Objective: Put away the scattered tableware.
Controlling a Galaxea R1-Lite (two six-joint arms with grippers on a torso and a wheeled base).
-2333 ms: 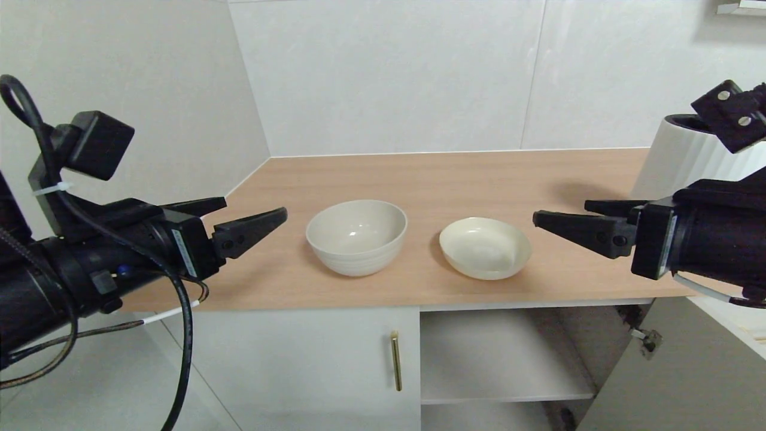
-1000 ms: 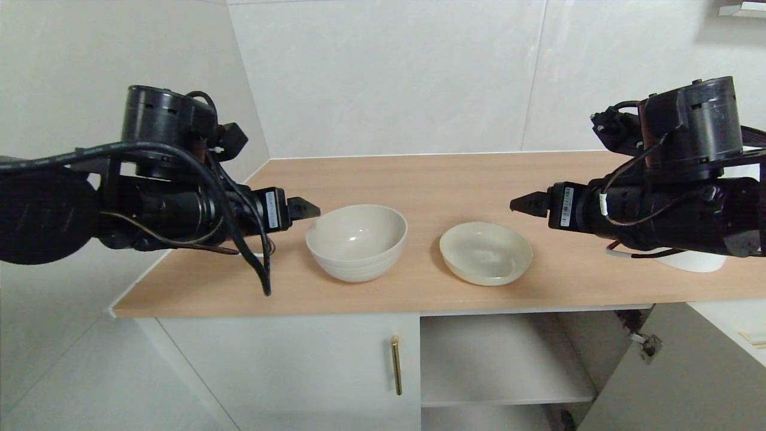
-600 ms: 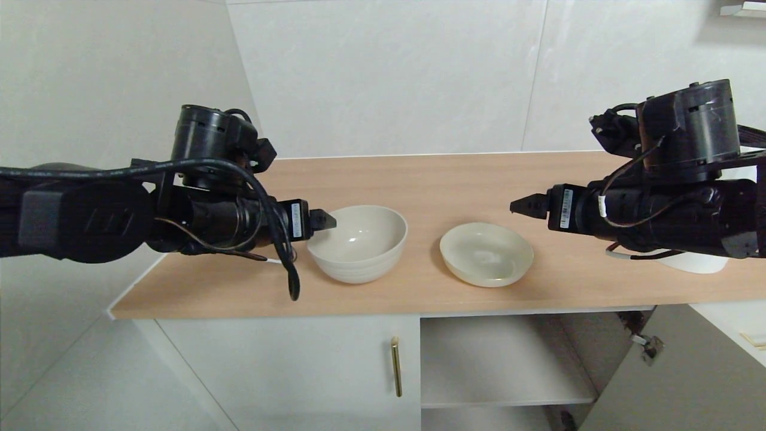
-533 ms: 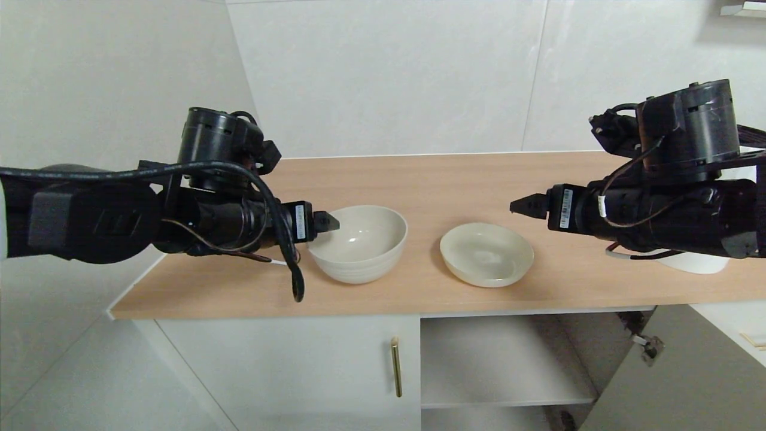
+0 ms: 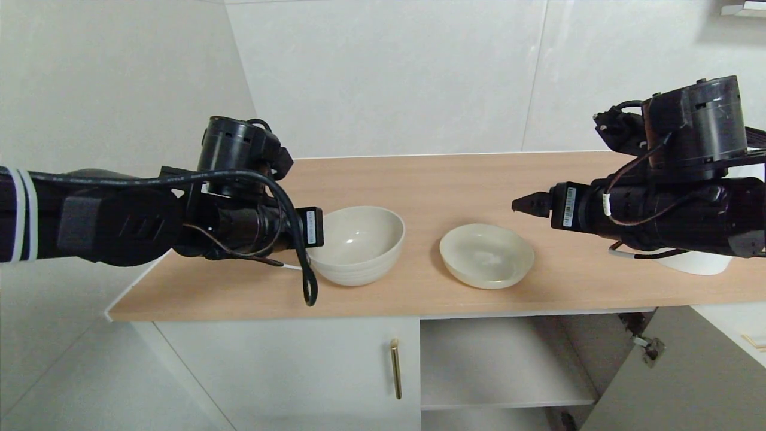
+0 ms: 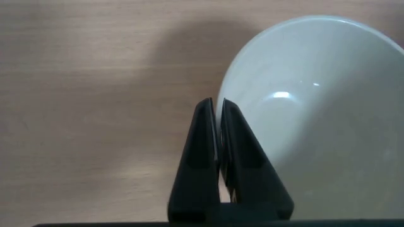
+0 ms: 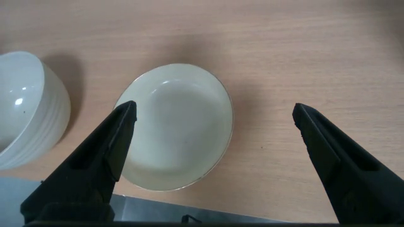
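A deep cream bowl [image 5: 359, 242] [image 6: 315, 126] stands on the wooden counter [image 5: 431, 179], left of centre. My left gripper [image 5: 318, 230] [image 6: 218, 102] is at its left rim, shut on the rim with one finger inside and one outside. A shallow cream dish [image 5: 486, 254] [image 7: 177, 135] sits to the right of the bowl. My right gripper [image 5: 522, 205] [image 7: 213, 108] hangs open above the dish's right edge, its fingers spread wide and touching nothing. The deep bowl [image 7: 25, 107] also appears left of the dish in the right wrist view.
A white ribbed container [image 5: 694, 262] stands on the counter behind my right arm. Below the counter a cabinet compartment with a shelf [image 5: 502, 359] is open, its door [image 5: 658, 371] swung out to the right. A closed door with a brass handle [image 5: 395, 365] is beside it. Walls close off the left and back.
My left gripper has slid right up to the deep bowl's rim and its fingers have closed on it. The right arm has also moved and come down.
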